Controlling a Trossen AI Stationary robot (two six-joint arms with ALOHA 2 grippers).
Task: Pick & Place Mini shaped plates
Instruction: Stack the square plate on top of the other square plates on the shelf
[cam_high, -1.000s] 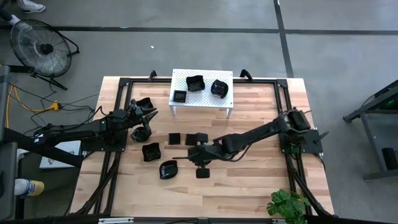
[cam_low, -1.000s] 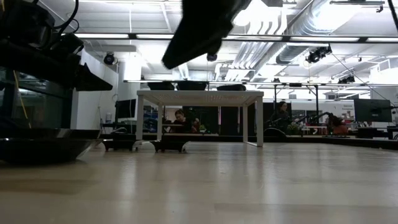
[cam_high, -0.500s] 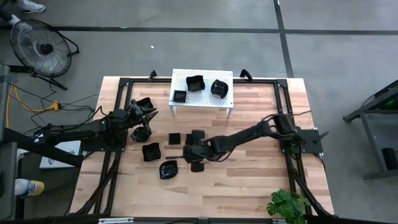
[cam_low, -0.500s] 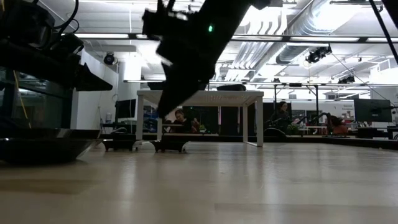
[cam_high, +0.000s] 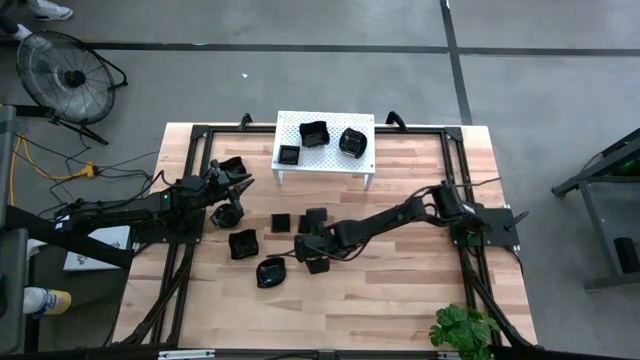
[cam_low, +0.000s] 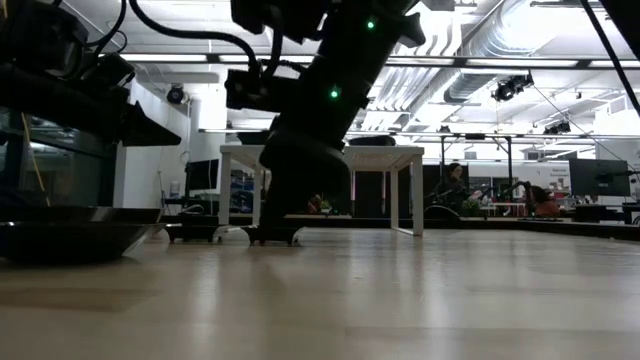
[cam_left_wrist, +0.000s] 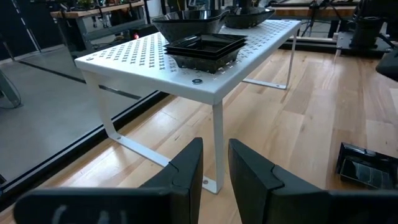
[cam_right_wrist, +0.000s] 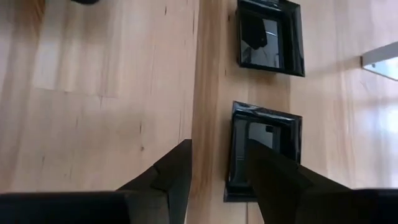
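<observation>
Reaching across the counter (cam_high: 400, 290) in the high view, the right end effector (cam_high: 312, 247) is seen among square mini plates (cam_high: 281, 222), near the white stand (cam_high: 325, 150). The left end effector (cam_high: 236, 186) is parked nearby. In the right wrist view, parted fingers (cam_right_wrist: 171, 171) are seen straddling a square plate's (cam_right_wrist: 264, 146) rim, nothing held. In the left wrist view, narrowly parted fingers (cam_left_wrist: 186, 171) are empty.
</observation>
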